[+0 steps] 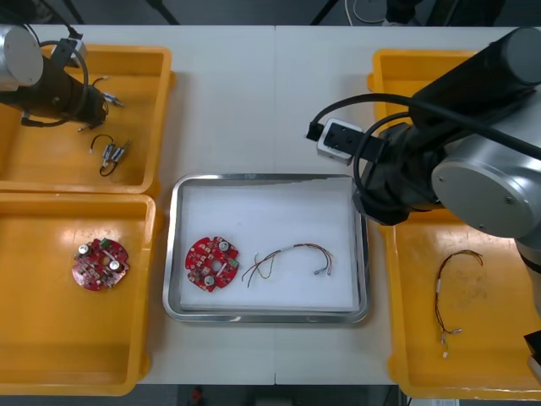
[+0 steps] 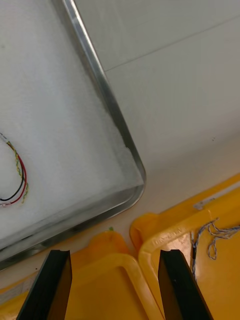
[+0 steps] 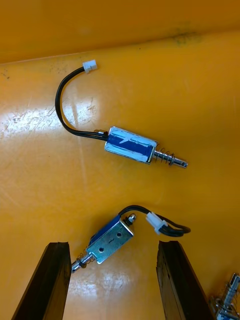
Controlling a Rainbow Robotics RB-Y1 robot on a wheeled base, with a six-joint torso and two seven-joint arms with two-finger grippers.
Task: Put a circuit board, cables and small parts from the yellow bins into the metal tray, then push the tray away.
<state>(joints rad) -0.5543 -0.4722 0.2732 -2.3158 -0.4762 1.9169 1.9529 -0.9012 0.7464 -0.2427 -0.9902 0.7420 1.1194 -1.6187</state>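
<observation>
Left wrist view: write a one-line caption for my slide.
Open left gripper poised over a small metal part with a black cable in the yellow bin, a second part beyond it.

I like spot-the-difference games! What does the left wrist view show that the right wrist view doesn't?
Left wrist, not right wrist: small metal parts with black cables on a yellow bin's floor, one lined up between the open left pincer's fingers. Right wrist, not left wrist: the metal tray's corner, white inside, holding a red and yellow cable; light table; a blue and white cable in the right-hand bin by the right pincer. Both: an orange-looking bin and an open pincer.
</observation>
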